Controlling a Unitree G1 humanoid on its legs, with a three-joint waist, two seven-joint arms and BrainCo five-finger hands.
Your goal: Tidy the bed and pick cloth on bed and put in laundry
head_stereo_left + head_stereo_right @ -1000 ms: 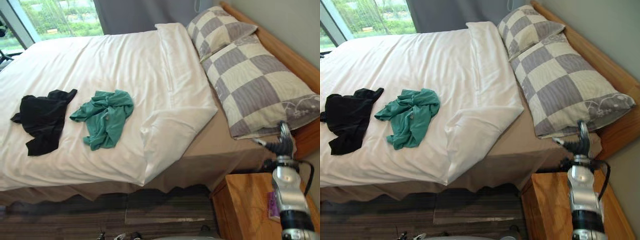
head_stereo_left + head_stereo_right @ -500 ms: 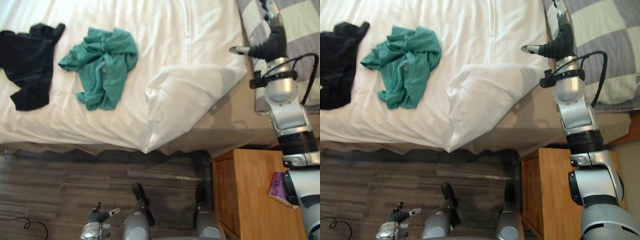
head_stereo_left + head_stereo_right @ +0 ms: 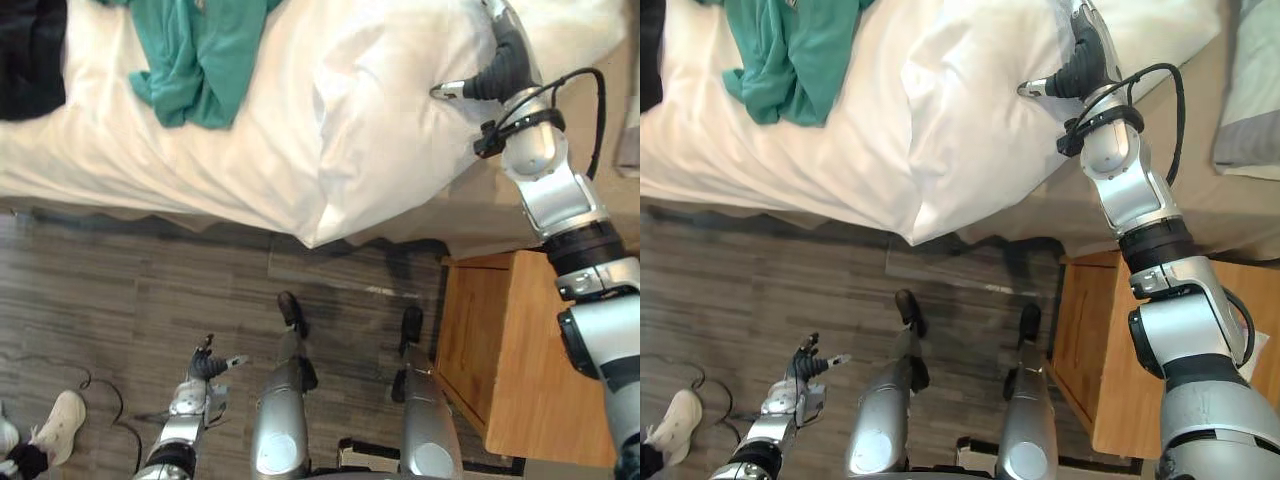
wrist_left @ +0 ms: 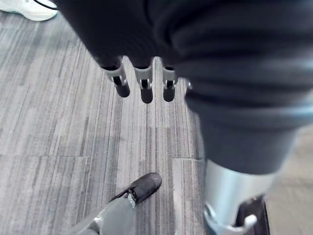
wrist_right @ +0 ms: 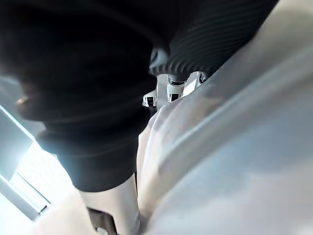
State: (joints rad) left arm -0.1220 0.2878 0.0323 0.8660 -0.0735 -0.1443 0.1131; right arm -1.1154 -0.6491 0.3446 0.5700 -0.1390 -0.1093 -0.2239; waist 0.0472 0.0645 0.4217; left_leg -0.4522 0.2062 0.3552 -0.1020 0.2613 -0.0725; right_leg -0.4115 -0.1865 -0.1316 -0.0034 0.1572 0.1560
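Two hands show, and each one has its fingers out straight. The right hand (image 3: 505,66) lies on the puffy white duvet (image 3: 380,130). Its fingers (image 5: 174,88) point away up the bed and its thumb sticks out wide to the side. They are not curled round anything. In the right wrist view a fold of the duvet hides the fingertips, so I cannot see how far they go in. Right under this hand the duvet is folded back into a fat corner that hangs over the side of the bed. On the side away from the thumb, close by, is the tan sheet (image 3: 1200,150), and past it the corner of a grey checked pillow (image 3: 1250,100). On the thumb's side, well apart from the fingers, the green cloth (image 3: 195,50) lies in a crumpled heap on the duvet. Just past the green one, even further from the fingers, is the black cloth (image 3: 30,50). Both cloths are on the bed and no hand touches them. Back along the right arm, below the bed, stands a wooden bedside table (image 3: 510,350). The left hand (image 3: 206,364) hangs low, far from the bed. Its fingers (image 4: 145,88) are straight and side by side and hold nothing. Under them is the grey striped floor (image 3: 130,290). Off to one side of these fingers a person's white shoe (image 3: 60,425) rests on the floor.
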